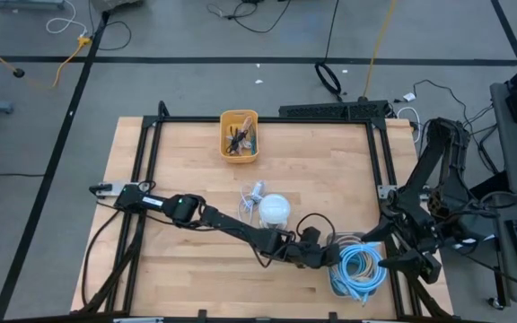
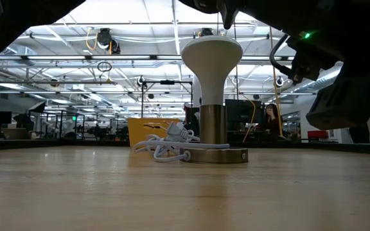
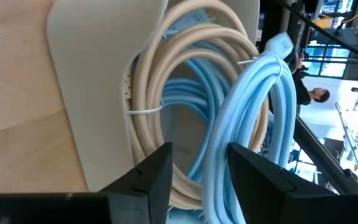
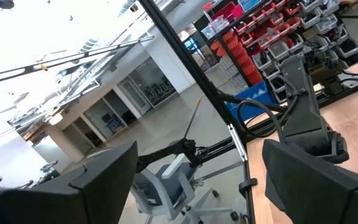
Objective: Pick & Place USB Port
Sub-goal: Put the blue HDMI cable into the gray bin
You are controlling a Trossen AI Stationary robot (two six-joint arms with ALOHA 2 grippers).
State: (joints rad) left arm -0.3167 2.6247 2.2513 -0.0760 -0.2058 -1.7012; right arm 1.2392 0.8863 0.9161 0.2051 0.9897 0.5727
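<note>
Toward four o'clock on the table, your left gripper [image 3: 197, 171] hangs spread over the pale tray [image 1: 337, 280] holding light, floppy coiled USB cables [image 3: 253, 118]; pinch one bundled loop where its tie binds it. Smooth wooden tabletop [image 1: 196, 161]; open workshop beyond. Right gripper [image 4: 197, 180] waits, spread, at three o'clock.

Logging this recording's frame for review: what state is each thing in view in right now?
Left pincer: open, over the bin's cables.
Right pincer: open, empty, parked at the table's right edge.
Pale blue coiled cable: bundled, lying in the bin.
Beige coiled cable: tied, lying in the bin.
White rounded plastic bin: holding both coils.
White dome-topped lamp with metal stem: upright.
Yellow plastic bin: holding small items.
</note>
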